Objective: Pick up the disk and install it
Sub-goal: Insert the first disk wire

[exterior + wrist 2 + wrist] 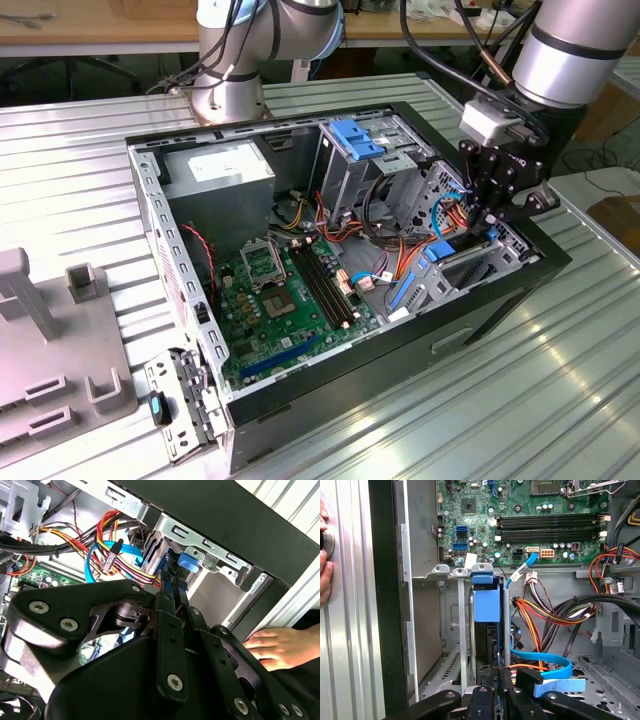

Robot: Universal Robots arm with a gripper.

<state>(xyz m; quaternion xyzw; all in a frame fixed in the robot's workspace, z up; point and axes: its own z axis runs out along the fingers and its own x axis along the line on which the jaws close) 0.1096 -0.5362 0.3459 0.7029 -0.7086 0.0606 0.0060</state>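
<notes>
- The step in hand looks like the install itself, not the pick-up. The disk (486, 605) stands on edge in a slot of the grey drive cage (462, 630), its blue carrier frame between the metal rails.
- In the exterior view that cage sits at about 3 o'clock of the open computer case (330, 385), with the motherboard (290, 290) towards 8 o'clock of it.
- The gripper (172, 587) has narrow jaws that appear to be clamped on the thin rear edge of the disk. In the second wrist view a strip of blue shows between them.
- How deep the disk sits cannot be told. I judge it partly in, since the jaws hold it at the mouth of the cage.
- By my reading, seating it calls for a straight push along the rails with the carrier kept square, so it does not bind on the cage walls.
- The cable bundle (545, 610) and the flat blue data cable (545, 662) lie just beside the slot and could snag or be pinched.
- The arm comes in from about 1 o'clock in the exterior view. Its wrist is bent down into the case, with the jaws pointing into the cage.
- A person's hand (277, 647) rests on the counter (450, 430) near the outer wall of the case, close to the work.
</notes>
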